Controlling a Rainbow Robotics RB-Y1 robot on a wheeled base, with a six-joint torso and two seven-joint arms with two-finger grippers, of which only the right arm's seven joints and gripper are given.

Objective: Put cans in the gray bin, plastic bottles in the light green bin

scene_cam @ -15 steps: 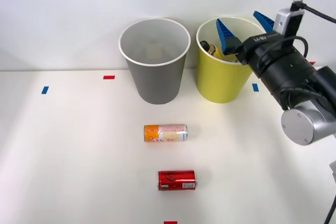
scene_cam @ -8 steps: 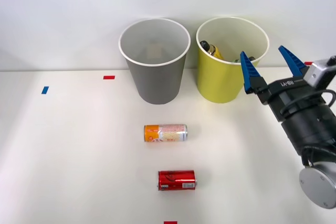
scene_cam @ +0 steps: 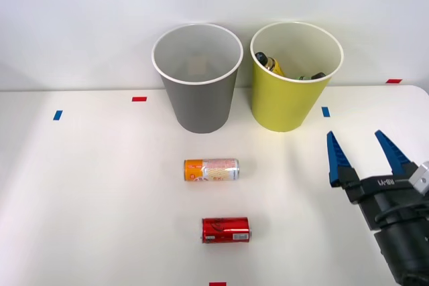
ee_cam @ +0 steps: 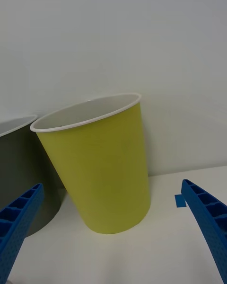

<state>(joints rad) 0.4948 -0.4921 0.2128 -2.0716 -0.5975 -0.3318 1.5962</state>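
Nearest the robot, at the right of the desk [scene_cam: 80, 199], the right pincer [scene_cam: 369, 155] hangs with its blue fingers [scene_cam: 333, 159] spread wide and nothing between them, high over the desk and well clear of both bins. That suits an arm with no load, free to go for the next thing.

Left of it the red can [scene_cam: 226, 230] lies on its side, and just beyond that the orange can [scene_cam: 211, 169] lies the same way, each apart from the other and with bare desk all round, so a pincer could likely close across either body from above. Lying down, they may roll if nudged.

Farther back stand the two bins, side by side and nearly touching. The gray bin [scene_cam: 199, 102] on the left looks empty, so no can has gone in yet. The light green bin [scene_cam: 285, 102] already holds a yellow bottle [scene_cam: 270, 63] leaning against its inner wall, with a dark cap [scene_cam: 318, 76] showing beside it. The bottle half of the job seems done; both cans remain.
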